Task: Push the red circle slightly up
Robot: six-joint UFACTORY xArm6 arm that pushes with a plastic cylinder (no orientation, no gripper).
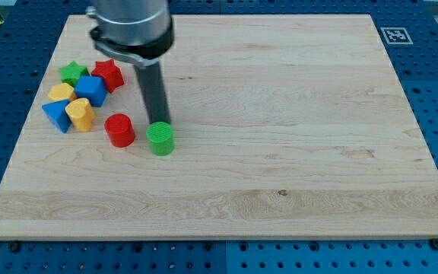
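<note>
The rod, having no fingers to open or close, rests its tip point(159, 122) just behind the green circle point(160, 139), right of the red circle point(119, 130) on the bench point(295, 152), not yet positioned beneath it for an upward push.

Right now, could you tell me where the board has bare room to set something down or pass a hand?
The board is bare across the view's right, from the green circle to the far edge, and along the bottom. The view's upper left is crowded: red circle, red star, green star, blue cube, two yellow blocks and a blue triangle. My tip sits just behind the green circle.
</note>
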